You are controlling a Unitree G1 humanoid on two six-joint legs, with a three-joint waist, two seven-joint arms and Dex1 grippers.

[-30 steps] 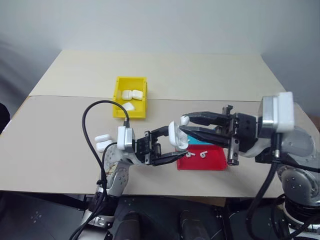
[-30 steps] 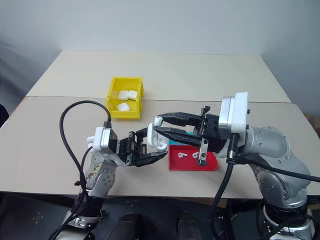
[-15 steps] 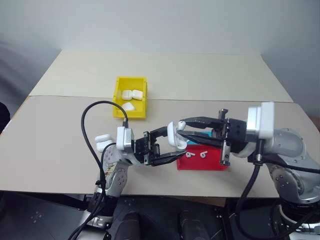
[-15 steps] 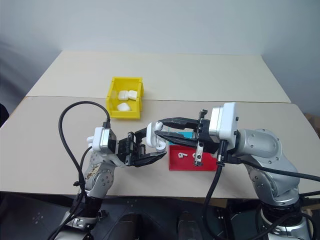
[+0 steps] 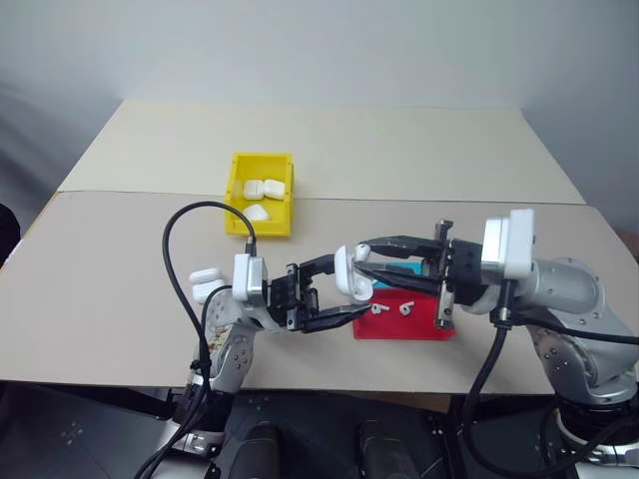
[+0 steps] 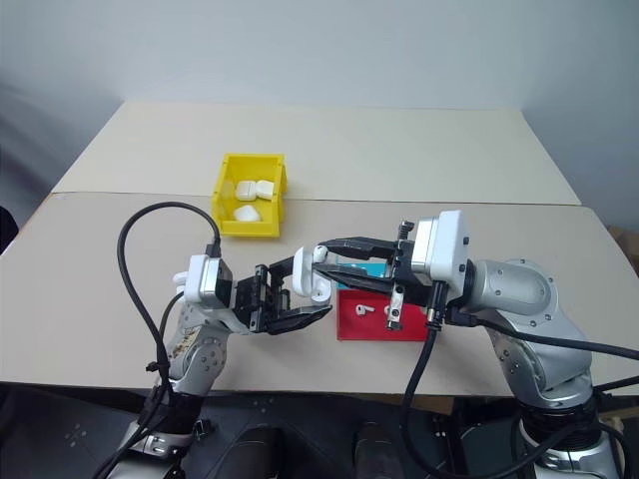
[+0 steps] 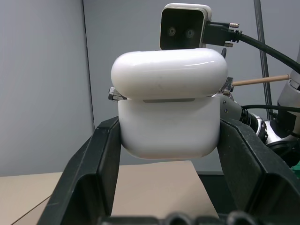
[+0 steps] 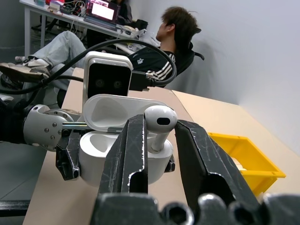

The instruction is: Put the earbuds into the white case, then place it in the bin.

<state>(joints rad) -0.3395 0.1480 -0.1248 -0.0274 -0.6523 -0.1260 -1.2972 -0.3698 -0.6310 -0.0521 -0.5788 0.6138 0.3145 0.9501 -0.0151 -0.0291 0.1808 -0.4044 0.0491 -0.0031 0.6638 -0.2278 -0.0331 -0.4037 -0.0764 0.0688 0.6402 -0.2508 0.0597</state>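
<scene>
Bin sits far left with cases inside. Left gripper clamps the open case (lid up) above the table. Right gripper pinches an earbud, its stem at the case's mouth.

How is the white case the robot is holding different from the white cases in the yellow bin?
The held case has its lid flipped open, while the cases in the bin look shut. The held case is up in the air, clamped in the left gripper, with the right gripper lowering an earbud into it; the bin's cases just lie loose inside the bin. All are small, glossy and white.
</scene>
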